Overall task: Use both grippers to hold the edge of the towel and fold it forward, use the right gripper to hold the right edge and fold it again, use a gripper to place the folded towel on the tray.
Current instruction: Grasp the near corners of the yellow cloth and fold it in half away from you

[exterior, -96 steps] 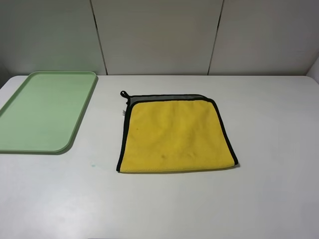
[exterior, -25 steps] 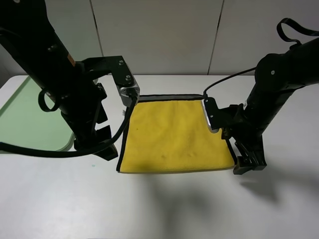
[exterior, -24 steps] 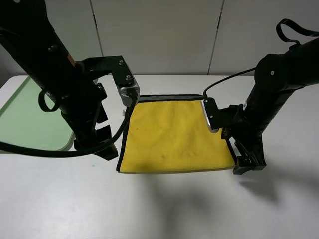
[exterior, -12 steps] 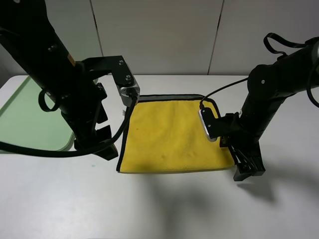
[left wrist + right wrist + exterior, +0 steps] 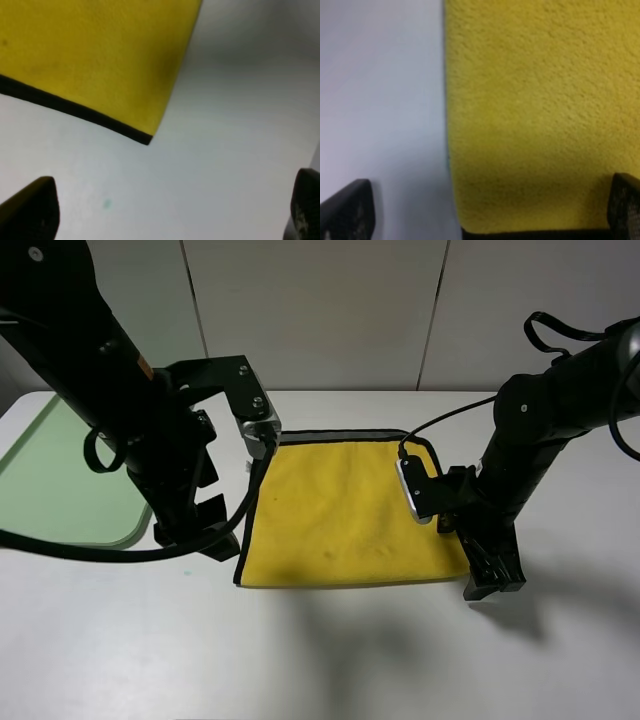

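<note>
White tabletop (image 5: pixel 320 660) under pale wall panels, seen from the high camera. Near its middle, towel (image 5: pixel 350 515) lying flat, yellow side up, grey strip along the far side, long axis left to right. Toward the far-left corner, tray (image 5: pixel 45 490), well apart from the cloth. Left gripper (image 5: pixel 205 538) raised by the towel's near-left corner, just outside it. Right gripper (image 5: pixel 492 580) low at the near-right corner, touching or just short of it; cannot tell which. The right one nearer its own corner than the left.

From the left wrist: fingers (image 5: pixel 30 210) spread wide, grasping nothing, only bare tabletop between them. Towel corner ahead of the jaws and off toward one finger, not yet between them. Edge of the towel (image 5: pixel 70 107) black along one side of that corner, absent on the other, so probably a fold there. Seems to call for a short advance toward the cloth before any closing.

From the right wrist: fingers (image 5: pixel 347 210) likewise spread wide, nothing held. Straddling the unbound side of the towel (image 5: pixel 535 100), with yellow pile by one finger and bare tabletop by the other. Edge of the towel (image 5: pixel 530 233) running across close to the jaws. Looks better placed than the left for a pinch.
</note>
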`<state>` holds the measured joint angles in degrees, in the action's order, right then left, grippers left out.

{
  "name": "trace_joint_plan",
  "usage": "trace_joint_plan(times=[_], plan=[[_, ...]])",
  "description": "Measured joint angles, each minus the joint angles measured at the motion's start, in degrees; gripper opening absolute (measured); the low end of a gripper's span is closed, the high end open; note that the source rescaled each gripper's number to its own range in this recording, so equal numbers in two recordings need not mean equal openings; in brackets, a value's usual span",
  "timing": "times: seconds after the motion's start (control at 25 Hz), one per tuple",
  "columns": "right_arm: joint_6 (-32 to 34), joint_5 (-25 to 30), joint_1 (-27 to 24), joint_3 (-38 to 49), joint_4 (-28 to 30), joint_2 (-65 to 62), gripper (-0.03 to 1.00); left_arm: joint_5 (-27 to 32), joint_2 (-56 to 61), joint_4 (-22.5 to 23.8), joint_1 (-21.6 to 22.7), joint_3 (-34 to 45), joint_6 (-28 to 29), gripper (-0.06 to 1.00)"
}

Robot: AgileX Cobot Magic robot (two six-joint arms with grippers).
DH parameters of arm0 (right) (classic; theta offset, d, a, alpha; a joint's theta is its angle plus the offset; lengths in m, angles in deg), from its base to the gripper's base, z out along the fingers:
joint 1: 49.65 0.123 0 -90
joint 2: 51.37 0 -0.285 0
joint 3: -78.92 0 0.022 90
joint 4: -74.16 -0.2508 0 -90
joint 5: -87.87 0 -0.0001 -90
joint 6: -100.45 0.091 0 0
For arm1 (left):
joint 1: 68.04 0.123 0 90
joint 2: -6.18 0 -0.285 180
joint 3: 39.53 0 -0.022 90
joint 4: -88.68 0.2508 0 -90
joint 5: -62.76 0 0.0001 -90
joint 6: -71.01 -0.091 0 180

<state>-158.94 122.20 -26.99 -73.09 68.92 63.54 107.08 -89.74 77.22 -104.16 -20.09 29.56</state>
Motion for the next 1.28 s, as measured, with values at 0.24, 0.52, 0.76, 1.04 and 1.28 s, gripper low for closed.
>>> trace_joint_plan(times=[0.24, 0.52, 0.76, 1.04, 1.28], plan=[[0.0, -0.47, 0.0, 0.0, 0.0, 0.0, 1.0, -3.97, -1.08, 0.0, 0.0, 0.0, -1.0, 0.92], [0.0, -1.26, 0.0, 0.0, 0.0, 0.0, 1.0, -7.12, -8.16, -0.48, 0.0, 0.0, -4.45, 0.91], [0.0, -1.44, 0.0, 0.0, 0.0, 0.0, 1.0, -7.92, -12.98, -6.99, 0.0, -1.82, -12.66, 0.91], [0.0, -1.6, 0.0, 0.0, -0.45, 0.0, 1.0, -8.14, -17.56, -9.98, 0.0, -4.63, -18.49, 0.91], [0.0, -2.77, 0.0, 0.0, -2.63, 0.0, 1.0, -8.18, -19.8, -9.98, -1.26, -5.19, -21.34, 0.91]])
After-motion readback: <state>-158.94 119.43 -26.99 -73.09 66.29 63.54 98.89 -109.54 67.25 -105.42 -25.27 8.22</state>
